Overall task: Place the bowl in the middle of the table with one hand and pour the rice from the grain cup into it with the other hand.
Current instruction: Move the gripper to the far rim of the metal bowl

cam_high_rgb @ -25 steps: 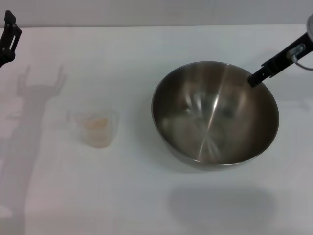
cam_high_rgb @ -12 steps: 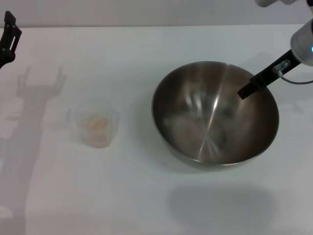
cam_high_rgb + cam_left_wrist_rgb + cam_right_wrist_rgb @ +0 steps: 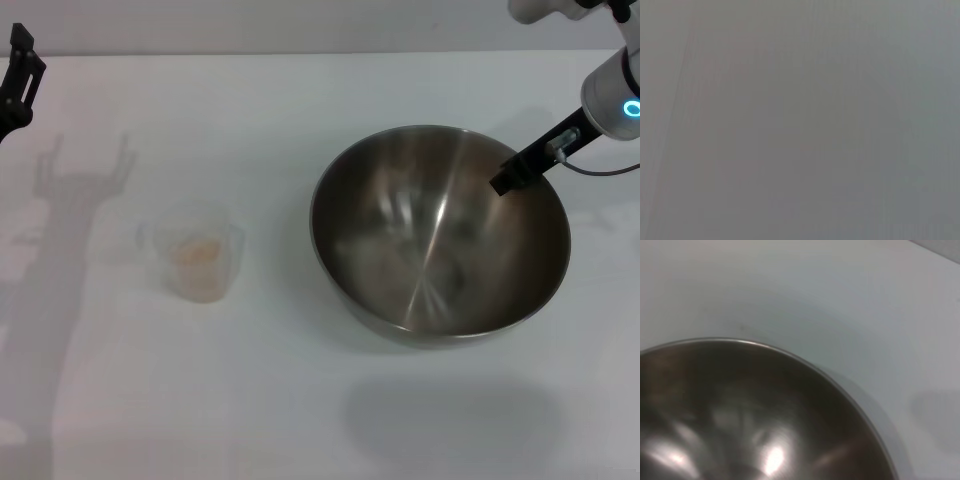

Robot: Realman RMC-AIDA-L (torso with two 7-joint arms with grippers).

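Note:
The large steel bowl stands right of the table's middle and is empty; the right wrist view shows its rim and shiny inside. My right gripper reaches in from the far right, its dark tip just inside the bowl's far right rim. The small clear grain cup stands upright to the left, apart from the bowl, with pale rice in its bottom. My left gripper hangs open and empty at the far left edge, well away from the cup. The left wrist view shows only plain grey.
The white table fills the view, with its far edge along the top. The left arm casts a long shadow on the table to the left of the cup.
The right arm has come further into view, and its tip has moved from the bowl's rim to just inside it. The bowl, the cup and the left arm have not moved.

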